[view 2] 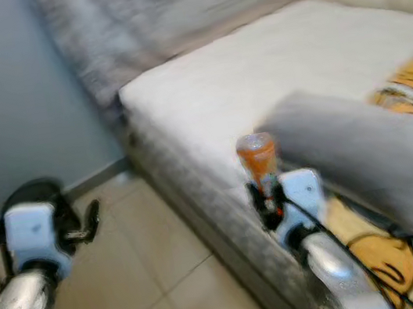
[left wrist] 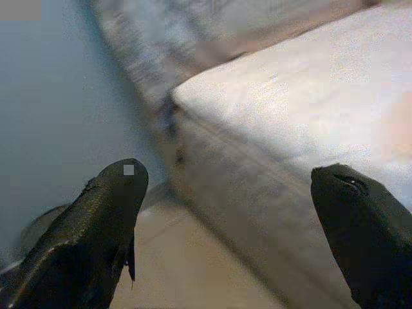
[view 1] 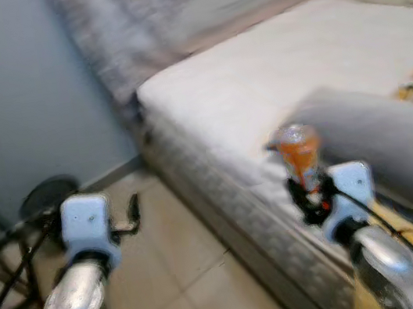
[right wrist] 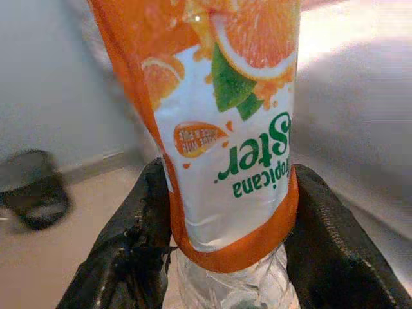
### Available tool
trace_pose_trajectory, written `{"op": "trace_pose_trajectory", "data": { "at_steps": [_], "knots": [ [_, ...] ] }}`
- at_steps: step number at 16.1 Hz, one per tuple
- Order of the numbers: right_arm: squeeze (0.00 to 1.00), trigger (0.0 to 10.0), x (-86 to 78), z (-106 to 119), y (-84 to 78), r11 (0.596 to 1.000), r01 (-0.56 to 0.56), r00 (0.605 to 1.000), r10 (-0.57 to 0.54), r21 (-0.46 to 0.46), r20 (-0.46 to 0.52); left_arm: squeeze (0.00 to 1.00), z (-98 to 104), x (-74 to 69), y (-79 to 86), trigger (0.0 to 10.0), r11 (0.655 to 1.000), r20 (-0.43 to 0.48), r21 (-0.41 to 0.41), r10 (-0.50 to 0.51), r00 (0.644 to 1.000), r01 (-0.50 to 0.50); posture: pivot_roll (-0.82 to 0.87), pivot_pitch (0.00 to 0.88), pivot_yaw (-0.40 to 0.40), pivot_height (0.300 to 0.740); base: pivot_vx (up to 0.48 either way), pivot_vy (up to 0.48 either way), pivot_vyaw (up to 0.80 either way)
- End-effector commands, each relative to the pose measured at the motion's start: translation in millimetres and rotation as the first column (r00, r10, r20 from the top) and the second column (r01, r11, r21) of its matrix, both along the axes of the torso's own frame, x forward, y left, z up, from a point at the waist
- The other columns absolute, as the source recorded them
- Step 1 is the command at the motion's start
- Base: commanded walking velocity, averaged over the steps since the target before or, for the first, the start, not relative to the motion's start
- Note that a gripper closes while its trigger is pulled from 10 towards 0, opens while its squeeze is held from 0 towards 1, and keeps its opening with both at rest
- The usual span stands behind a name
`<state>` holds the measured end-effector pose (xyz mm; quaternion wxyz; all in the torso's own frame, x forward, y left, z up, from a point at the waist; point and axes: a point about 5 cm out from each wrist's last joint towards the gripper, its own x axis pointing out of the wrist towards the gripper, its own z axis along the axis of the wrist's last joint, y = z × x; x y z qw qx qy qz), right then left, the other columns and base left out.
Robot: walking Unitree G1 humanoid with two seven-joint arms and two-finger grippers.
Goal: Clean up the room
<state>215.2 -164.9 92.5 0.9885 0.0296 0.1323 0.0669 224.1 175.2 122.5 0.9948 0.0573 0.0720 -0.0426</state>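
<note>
Right tool [view 1: 308,194]: lower centre-right of the left eye frame, its two black fingers [right wrist: 138,238] clamped on either side of an orange juice bottle [view 1: 300,153]; my guess is the bottle is being carried off as rubbish.
Bottle position: upside down in the head views, held over the edge of the bed [view 1: 259,90], in front of a grey pillow [view 1: 394,139].
Bottle look: clear plastic, crinkled at the neck end, orange label with fruit slices, green leaves and "Tropicana Twister" lettering, which reads upside down in the right wrist view.
Left tool [view 1: 133,210]: lower left of the frame, over the tiled floor [view 1: 189,284], fingers spread wide with nothing between them; probably kept free for the next item.
Lower right: yellow patterned bedding [view 2: 374,253].
Left edge: a dark stand [view 1: 15,242] with thin legs beside the blue-grey wall [view 1: 14,91].
Far: padded grey headboard [view 1: 159,12], blurred.
</note>
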Motion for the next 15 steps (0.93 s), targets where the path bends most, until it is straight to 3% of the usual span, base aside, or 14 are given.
{"op": "trace_pose_trajectory", "data": {
  "at_steps": [1,5,12,15],
  "knots": [
    [0.00,10.0,4.2,5.7,6.4,1.000,-0.013,0.999,0.012,0.016,0.033,0.00,2.0,-2.4,8.3,10.0,1.000,0.003,0.025,0.015,1.000,-0.015,-0.04,0.000,0.053,0.740,0.296,0.000,0.00],
    [0.00,10.0,6.7,6.1,11.3,0.999,-0.041,0.998,0.041,-0.006,0.044,0.00,3.7,-0.7,8.0,10.0,1.000,0.007,0.028,0.006,1.000,-0.007,-0.02,0.000,0.058,0.740,0.294,0.000,0.00],
    [0.00,10.0,6.4,4.3,15.0,0.996,-0.084,0.996,0.085,-0.038,0.041,0.00,6.1,-1.9,7.4,10.0,1.000,0.008,0.026,0.003,1.000,-0.003,-0.02,0.000,0.050,0.740,0.294,0.000,0.80],
    [0.00,10.0,4.3,1.8,13.0,0.995,-0.084,0.996,0.086,-0.055,0.030,0.00,6.8,-1.2,7.4,10.0,1.000,0.010,0.027,0.003,1.000,-0.003,-0.02,0.000,0.055,0.740,0.292,0.000,0.00]
  ]
}}
